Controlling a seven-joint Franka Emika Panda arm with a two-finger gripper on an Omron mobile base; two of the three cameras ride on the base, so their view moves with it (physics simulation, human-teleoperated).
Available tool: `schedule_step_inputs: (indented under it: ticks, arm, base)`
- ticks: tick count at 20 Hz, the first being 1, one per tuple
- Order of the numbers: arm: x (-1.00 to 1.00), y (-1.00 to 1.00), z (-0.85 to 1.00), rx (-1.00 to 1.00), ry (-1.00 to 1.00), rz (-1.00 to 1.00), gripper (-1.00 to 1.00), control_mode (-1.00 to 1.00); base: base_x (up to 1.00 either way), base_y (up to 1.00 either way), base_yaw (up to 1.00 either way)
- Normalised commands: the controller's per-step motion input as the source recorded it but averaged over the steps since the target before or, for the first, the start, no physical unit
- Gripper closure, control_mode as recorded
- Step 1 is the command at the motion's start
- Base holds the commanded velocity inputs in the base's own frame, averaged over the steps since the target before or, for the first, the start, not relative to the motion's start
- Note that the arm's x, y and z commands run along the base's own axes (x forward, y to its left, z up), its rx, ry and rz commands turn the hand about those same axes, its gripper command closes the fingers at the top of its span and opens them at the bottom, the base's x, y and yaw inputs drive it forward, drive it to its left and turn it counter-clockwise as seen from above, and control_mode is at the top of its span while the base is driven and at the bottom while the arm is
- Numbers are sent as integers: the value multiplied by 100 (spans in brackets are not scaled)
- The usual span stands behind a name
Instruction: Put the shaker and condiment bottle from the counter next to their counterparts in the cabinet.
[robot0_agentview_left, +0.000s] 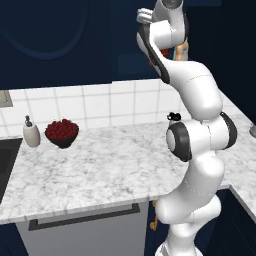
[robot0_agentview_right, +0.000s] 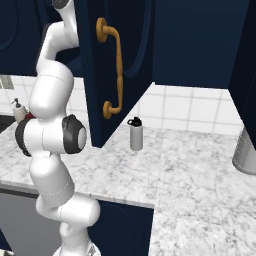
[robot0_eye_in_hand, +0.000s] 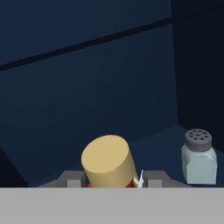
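- On your left, the counter (robot0_agentview_left: 100, 170) carries one soap dispenser (robot0_agentview_left: 31, 132) and one bowl of red fruit (robot0_agentview_left: 62, 133).
- You have one condiment bottle (robot0_eye_in_hand: 108, 162), tan stopper up, clamped between the jaws of the gripper (robot0_eye_in_hand: 112, 180) inside the cabinet (robot0_eye_in_hand: 87, 87).
- One pale shaker with a grey holed cap (robot0_eye_in_hand: 199, 159) stands on the shelf, right of it.
- One grey bottle (robot0_agentview_right: 136, 133) stands on the counter.

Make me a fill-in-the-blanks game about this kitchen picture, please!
1. The bowl on the counter holds fruit coloured ____.
2. The gripper is shut on a bottle whose stopper is coloured ____.
3. The cabinet door has a handle coloured ____.
4. The shaker on the shelf has a cap with small ____.

Missing words: red; tan; gold; holes
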Motion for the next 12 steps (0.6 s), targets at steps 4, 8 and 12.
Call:
schedule_step_inputs:
  ticks: [4, 8, 12]
  arm:
    - [1, 0, -6, 0, 0, 0, 100, -100]
    - [0, 0, -13, 0, -2, 0, 100, -100]
    - [0, 0, -4, 0, 0, 0, 100, -100]
  base:
    - [0, 0, 0]
    - [0, 0, 0]
    - [0, 0, 0]
